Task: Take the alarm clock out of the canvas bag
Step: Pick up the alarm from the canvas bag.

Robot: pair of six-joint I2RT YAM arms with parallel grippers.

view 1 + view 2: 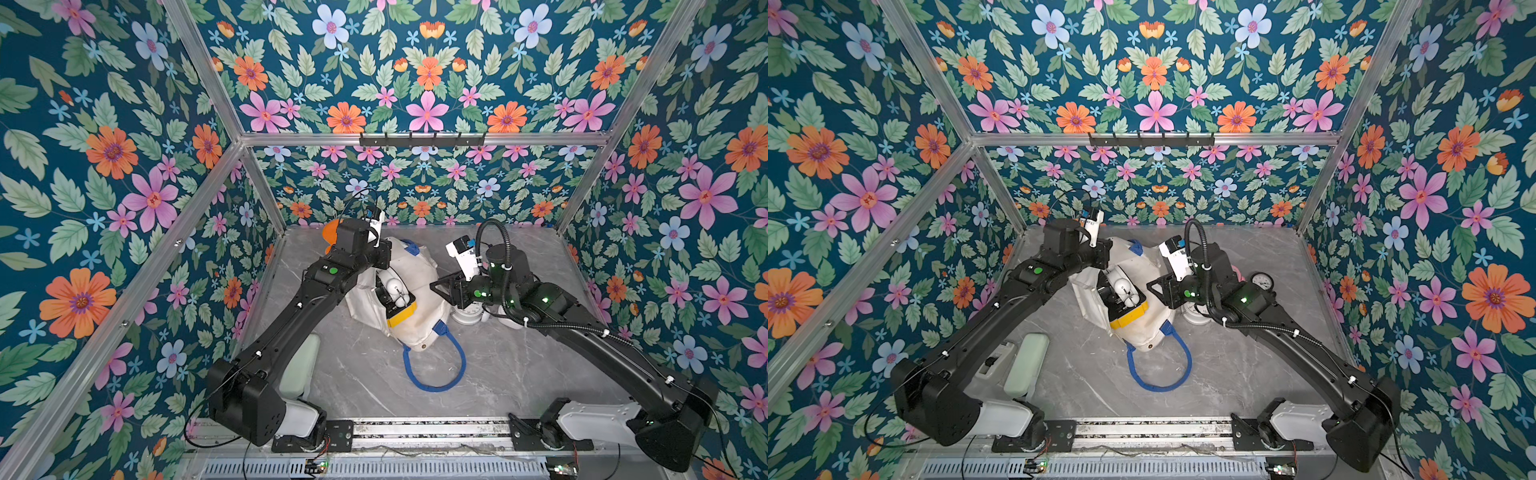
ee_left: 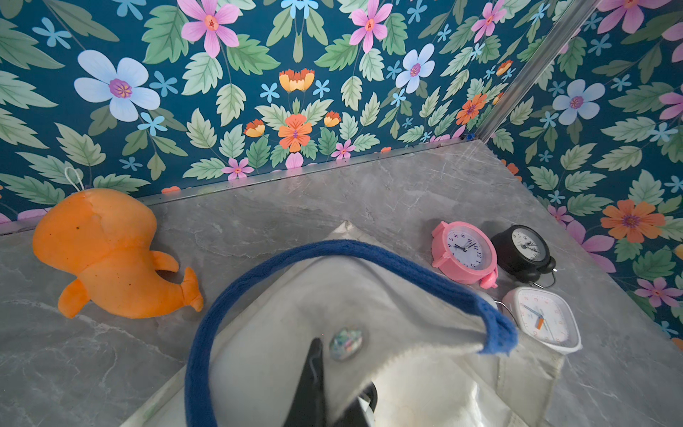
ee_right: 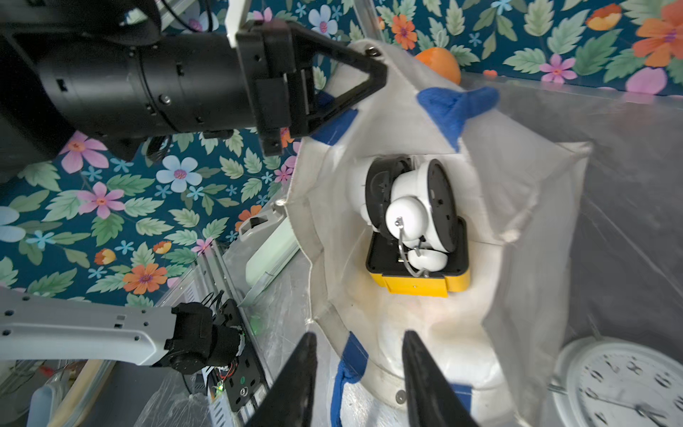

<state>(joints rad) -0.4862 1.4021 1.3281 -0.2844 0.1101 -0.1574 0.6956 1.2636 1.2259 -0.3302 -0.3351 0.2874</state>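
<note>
Nearest the robot's base, one blue handle [image 1: 434,388] of the canvas bag [image 1: 415,266] lies looped flat on the table [image 1: 365,374]. It is out of the way and needs no attention. Just past it the right gripper [image 3: 356,334] hangs at the bag's mouth, jaws parted and empty, aimed into the opening. Beside it, outside the bag, sits a round white clock [image 3: 621,380], close enough that a wide swing on the way out could knock it.

Deeper in, the alarm clock [image 3: 410,207], white with two bells and a wire handle, lies tilted on top of a yellow and black clock [image 3: 417,284]. Both are inside the bag. The white one is uppermost, so it is the sensible one to take. A good grip likely goes across the round body or one bell, not the thin wire, and the jaws may need to open wider first. Go in straight along the opening, close firmly, then draw back along the same line so the lower clock is not dragged.

At the far rim the left gripper [image 3: 375,70] is clamped on the fabric, holding the mouth up and open. It should hold there, since a slack rim would fall over the clocks.

Further back, a pink clock [image 2: 464,251], a black clock [image 2: 525,247] and a square white clock [image 2: 543,318] are grouped on the table. An orange plush toy [image 2: 107,251] lies well apart by the wall.
</note>
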